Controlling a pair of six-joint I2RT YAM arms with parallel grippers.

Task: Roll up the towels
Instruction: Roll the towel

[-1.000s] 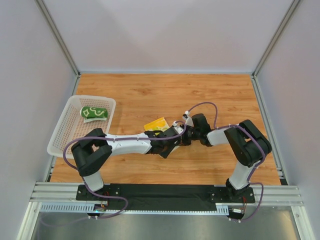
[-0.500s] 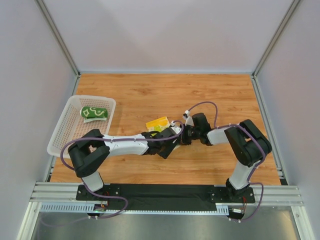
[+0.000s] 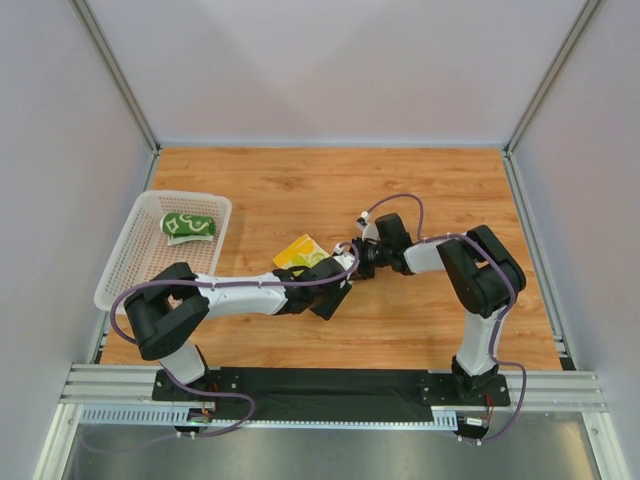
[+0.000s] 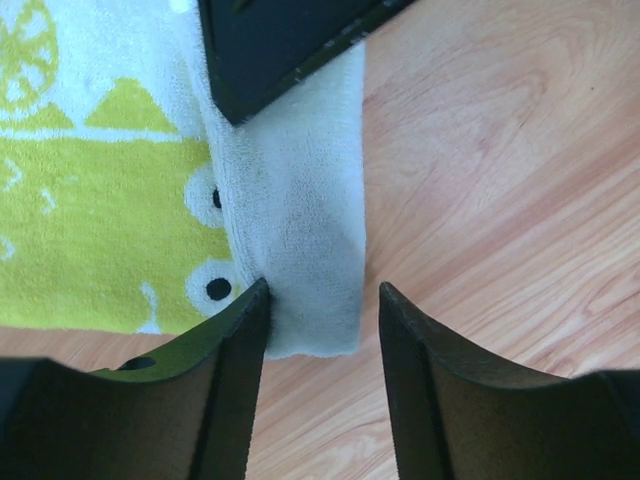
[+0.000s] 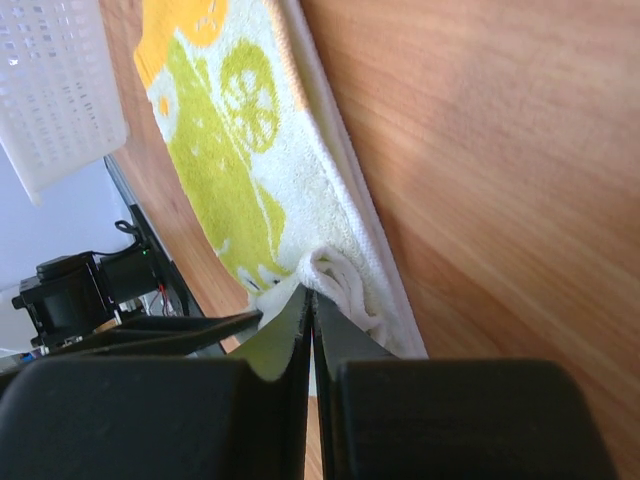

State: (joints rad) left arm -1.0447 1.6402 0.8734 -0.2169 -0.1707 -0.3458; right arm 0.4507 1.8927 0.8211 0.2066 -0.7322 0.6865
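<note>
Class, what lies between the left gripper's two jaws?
The white folded edge of the yellow towel, with a strip of bare wooden table beside it. The left wrist view shows the left gripper with jaws apart around that edge.

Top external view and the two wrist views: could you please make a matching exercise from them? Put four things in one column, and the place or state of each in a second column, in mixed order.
Column one
1. green towel
2. yellow towel
3. left gripper
4. right gripper

Column two
A. shut, pinching a bunched fold of cloth
B. rolled up, inside the white basket
C. open, straddling a white towel edge
D. lying unrolled on the wooden table

Pairs: 1-B, 2-D, 3-C, 4-A
</note>
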